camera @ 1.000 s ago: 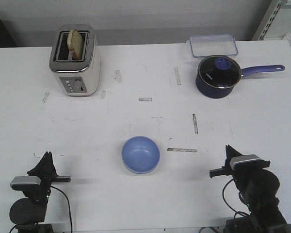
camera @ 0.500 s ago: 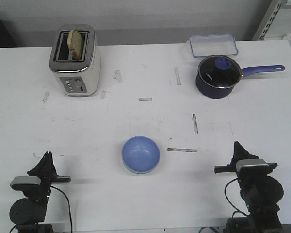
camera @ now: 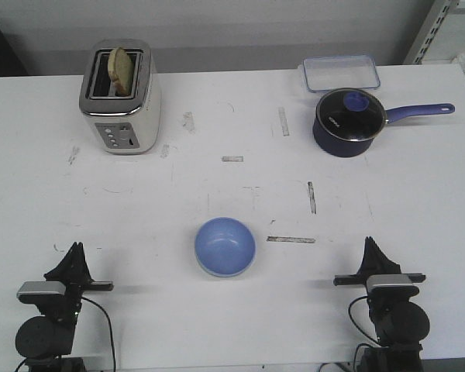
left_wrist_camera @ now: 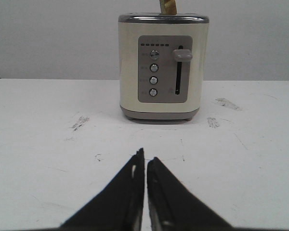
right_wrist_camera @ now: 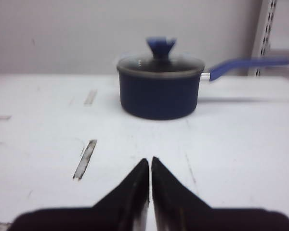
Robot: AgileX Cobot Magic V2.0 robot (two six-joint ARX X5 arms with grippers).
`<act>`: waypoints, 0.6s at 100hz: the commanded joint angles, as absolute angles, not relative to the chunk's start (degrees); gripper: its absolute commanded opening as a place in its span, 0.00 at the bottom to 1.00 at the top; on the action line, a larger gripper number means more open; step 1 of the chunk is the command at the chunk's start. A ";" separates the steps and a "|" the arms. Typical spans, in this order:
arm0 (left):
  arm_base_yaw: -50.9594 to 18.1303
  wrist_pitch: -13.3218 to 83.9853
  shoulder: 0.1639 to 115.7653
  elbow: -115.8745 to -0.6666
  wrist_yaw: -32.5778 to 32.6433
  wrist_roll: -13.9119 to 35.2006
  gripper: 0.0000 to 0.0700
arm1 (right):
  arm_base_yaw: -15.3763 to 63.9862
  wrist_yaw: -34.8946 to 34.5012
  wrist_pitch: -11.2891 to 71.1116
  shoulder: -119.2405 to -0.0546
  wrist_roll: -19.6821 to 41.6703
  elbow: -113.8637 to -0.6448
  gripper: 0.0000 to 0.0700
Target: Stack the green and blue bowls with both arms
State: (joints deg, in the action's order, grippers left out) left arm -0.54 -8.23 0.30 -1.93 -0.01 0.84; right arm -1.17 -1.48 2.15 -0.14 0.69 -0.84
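Left gripper [left_wrist_camera: 145,163]: I am seeing its two black tapered fingers pressed together to a sliver of a gap, gripping nothing, sitting low near the table's near edge on my left side in the front view [camera: 76,256].
Right gripper [right_wrist_camera: 150,166]: black wedge fingers are meeting at the tips, nothing between them; it is sitting near the near edge on my right [camera: 370,252].
Blue bowl [camera: 225,246]: round, smooth and glossy, light periwinkle, standing upright between the two grippers and well apart from both. I am spotting a thin pale rim peeking out beneath its lower edge, but I cannot tell whether that is the green bowl.
Table [camera: 240,186]: flat white top, scuffed with grey marks and short tape strips; a wide bare stretch is lying all around the bowl and between it and the far row of things.
Toaster [left_wrist_camera: 163,67]: boxy cream body with a brushed metal top, four round buttons and a slider lever facing my left wrist camera; it is standing at the far left, with a slice of bread [camera: 122,68] poking from a slot.
Saucepan [right_wrist_camera: 159,86]: dark navy, glass lid with a blue knob, long blue handle pointing toward the right edge; slightly blurred in my right wrist camera.
Container [camera: 339,73]: clear rectangular box with a blue rim, just behind the saucepan near the far edge.
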 commanded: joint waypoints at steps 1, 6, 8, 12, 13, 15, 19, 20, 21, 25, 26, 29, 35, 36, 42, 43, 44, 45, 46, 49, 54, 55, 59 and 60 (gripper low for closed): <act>-0.56 -8.99 0.23 -0.75 -0.14 0.84 0.00 | -1.21 -1.50 0.80 -0.05 1.69 -0.73 0.00; -0.54 -9.08 0.23 -0.75 -0.14 0.84 0.00 | -1.21 -1.52 0.43 -0.05 1.67 -0.73 0.00; -0.54 -9.08 0.23 -0.75 -0.14 0.84 0.00 | -1.21 -1.54 0.34 -0.05 1.69 -0.73 0.00; -0.54 -9.06 0.23 -0.75 -0.14 0.84 0.00 | -1.21 -1.54 0.21 -0.05 1.69 -0.73 0.00; -0.54 -9.04 0.23 -0.75 -0.14 0.84 0.00 | -1.21 -1.54 0.21 -0.05 1.69 -0.73 0.00; -0.54 -9.02 0.23 -0.75 -0.14 0.84 0.00 | -1.21 -1.54 0.21 -0.05 1.69 -0.73 0.00; -0.54 -9.08 0.23 -0.75 -0.14 0.84 0.00 | -1.21 -1.52 0.19 -0.05 1.67 -0.73 0.00; -0.56 -9.08 0.23 -0.75 -0.14 0.84 0.00 | -1.21 -1.52 0.19 -0.05 1.67 -0.73 0.00; -0.54 -9.10 0.23 -0.75 -0.14 0.84 0.00 | -1.21 -1.52 0.16 -0.05 1.67 -0.73 0.00; -0.56 -9.06 0.23 -0.75 -0.14 0.84 0.00 | -1.21 -1.50 0.05 -0.05 1.67 -0.73 0.00; -0.56 -9.04 0.23 -0.75 -0.14 0.84 0.00 | -1.21 -1.50 0.03 -0.05 1.67 -0.73 0.00; -0.54 -9.04 0.23 -0.75 -0.14 0.84 0.00 | -1.21 -1.50 -0.03 -0.08 1.67 -0.73 0.00; -0.54 -9.08 0.23 -0.75 -0.14 0.84 0.00 | -1.21 -1.52 -0.01 -0.05 1.67 -0.73 0.00; -0.56 -9.08 0.23 -0.75 -0.14 0.84 0.00 | -1.21 -1.52 0.01 -0.05 1.67 -0.73 0.00; -0.54 -9.06 0.23 -0.75 -0.14 0.84 0.00 | -1.19 -1.48 -0.03 -0.05 1.67 -0.73 0.00; -0.56 -9.06 0.23 -0.75 -0.14 0.84 0.00 | -1.19 -1.48 -0.03 -0.05 1.67 -0.73 0.00; -0.54 -9.06 0.23 -0.75 -0.14 0.84 0.00 | -1.19 -1.48 -0.03 -0.05 1.67 -0.73 0.00; -0.56 -9.06 0.23 -0.75 -0.14 0.84 0.00 | -1.19 -1.50 -0.01 -0.05 1.67 -0.73 0.00; -0.54 -9.06 0.23 -0.75 -0.14 0.84 0.00 | -1.19 -1.50 -0.01 -0.05 1.67 -0.73 0.00; -0.56 -9.06 0.23 -0.75 -0.14 0.84 0.00 | -1.21 -1.50 -0.01 -0.05 1.67 -0.73 0.00; -0.54 -9.06 0.23 -0.75 -0.14 0.84 0.00 | -1.19 -1.48 -0.03 -0.05 1.67 -0.73 0.00; -0.54 -9.06 0.23 -0.75 -0.14 0.84 0.00 | -1.19 -1.50 -0.01 -0.05 1.67 -0.73 0.00; -0.54 -9.06 0.23 -0.75 -0.14 0.84 0.00 | -1.19 -1.50 -0.01 -0.05 1.67 -0.73 0.00; -0.54 -9.06 0.23 -0.75 -0.14 0.84 0.00 | -1.19 -1.50 -0.01 -0.05 1.67 -0.73 0.00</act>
